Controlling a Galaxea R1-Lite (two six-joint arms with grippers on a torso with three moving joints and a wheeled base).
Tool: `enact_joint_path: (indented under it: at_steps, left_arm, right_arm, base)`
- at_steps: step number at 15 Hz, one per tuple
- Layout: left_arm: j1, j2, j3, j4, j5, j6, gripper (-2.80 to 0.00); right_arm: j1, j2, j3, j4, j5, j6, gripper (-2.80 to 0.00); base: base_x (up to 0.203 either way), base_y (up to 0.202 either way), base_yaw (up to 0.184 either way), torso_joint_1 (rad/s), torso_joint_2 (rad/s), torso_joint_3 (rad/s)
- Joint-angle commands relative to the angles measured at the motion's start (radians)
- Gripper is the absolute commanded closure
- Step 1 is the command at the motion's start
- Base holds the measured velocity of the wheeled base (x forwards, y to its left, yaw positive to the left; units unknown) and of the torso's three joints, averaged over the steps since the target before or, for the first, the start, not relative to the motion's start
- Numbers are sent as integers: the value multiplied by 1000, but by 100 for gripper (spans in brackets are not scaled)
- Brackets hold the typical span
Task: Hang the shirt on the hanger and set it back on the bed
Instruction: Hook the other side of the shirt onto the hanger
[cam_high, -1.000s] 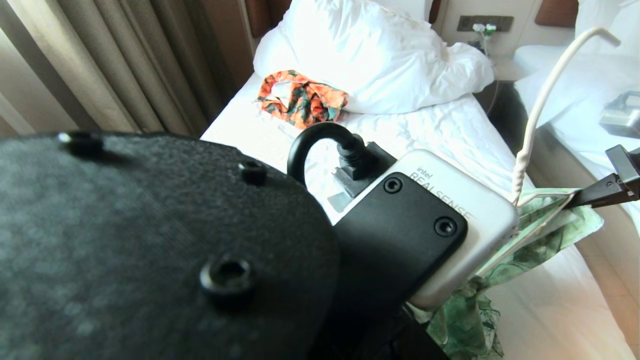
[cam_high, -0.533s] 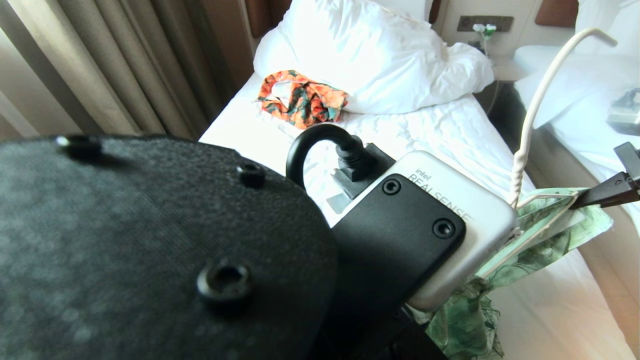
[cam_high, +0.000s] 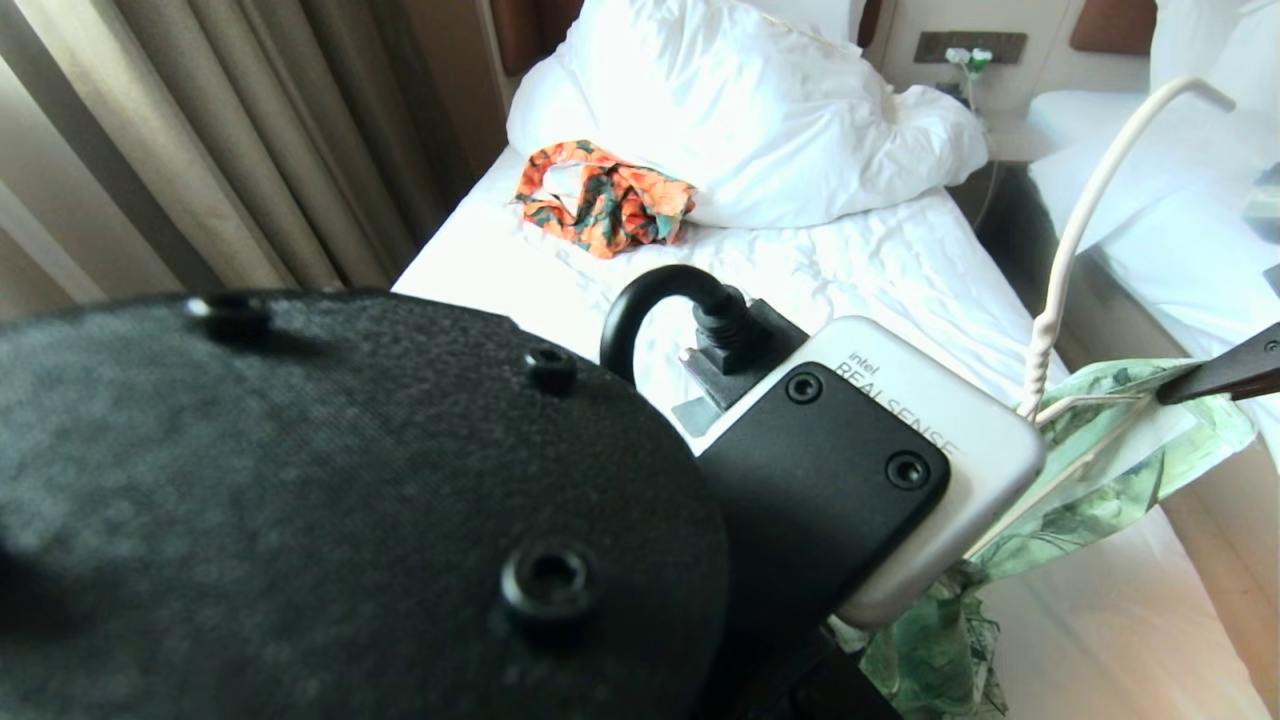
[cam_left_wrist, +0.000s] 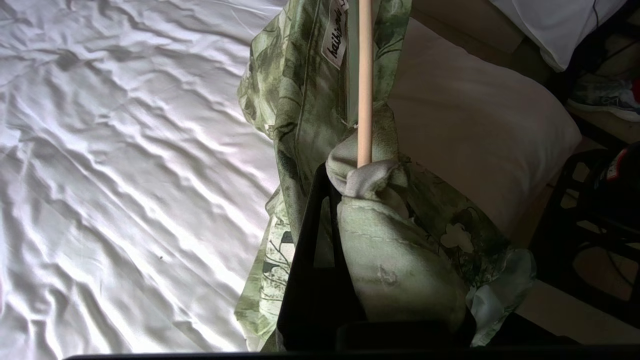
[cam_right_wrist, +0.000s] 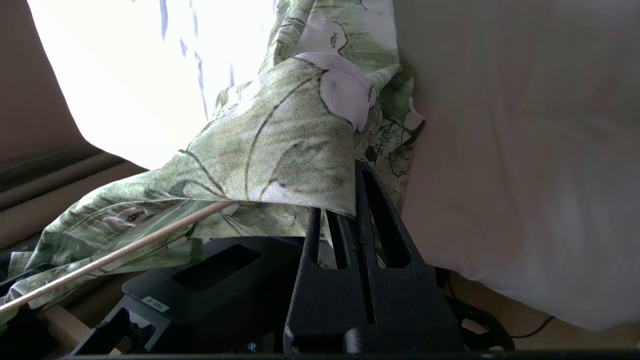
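Both claws hold the shirt (cam_high: 1100, 480) above the bed (cam_high: 900, 270): left claw (cam_left_wrist: 367, 200) pinching shirt and hanger (cam_high: 1085, 200); right claw (cam_right_wrist: 345, 212) pinching cloth; hanger's hook points up; bed lies below

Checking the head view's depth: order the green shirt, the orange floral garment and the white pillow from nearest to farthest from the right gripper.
From the right gripper:
1. Green shirt, pinched at its fingertips, beside the bed's right edge.
2. Orange floral garment, far across the sheet.
3. White pillow, at the bed's head; too close to call against the garment.
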Motion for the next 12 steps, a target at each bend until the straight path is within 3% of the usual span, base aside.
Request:
enact_joint_path:
  at_steps: [1,9,12]
  left_arm:
    - [0,8,-2,-2,3,1,0]
    - [5,39,-3,-9,1,-4,0]
    - [11,78,18,-120,-3,-12,0]
  right_arm:
    - [19,-18,-1,8,4,0,0]
    - [133,-116,0,9,7,15,0]
    - [187,-141,2,-24,11,34,0]
  base:
    - [0,0,0,0,0,0]
    - [0,0,0,0,0,0]
    - [0,0,0,0,0,0]
